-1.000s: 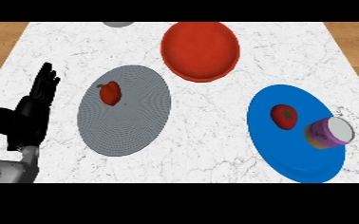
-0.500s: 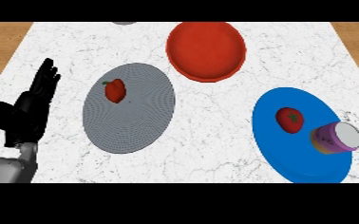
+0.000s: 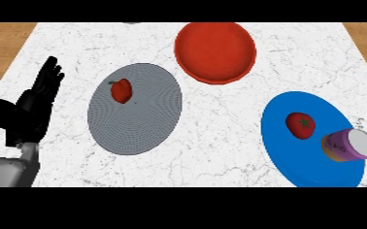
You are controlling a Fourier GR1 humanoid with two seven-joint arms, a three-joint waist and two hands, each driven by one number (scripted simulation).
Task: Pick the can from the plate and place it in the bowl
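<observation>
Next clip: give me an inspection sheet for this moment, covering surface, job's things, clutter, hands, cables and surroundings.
Surface: white marbled counter, wooden strip beyond its far corners.
Job's things: purple can on the blue plate at its right edge; red bowl at the far centre, nothing in it.
Clutter: tomato on the blue plate beside the can; red pepper on the grey plate.
Hands: left hand open, fingers up, resting at the left edge; right hand not in view.
Cables: nothing seen.
Surroundings: nothing seen.

can [image 3: 347,144] cut by right edge, blue plate [image 3: 283,140] clipped at lower right, left forearm [image 3: 16,167] cropped
</observation>
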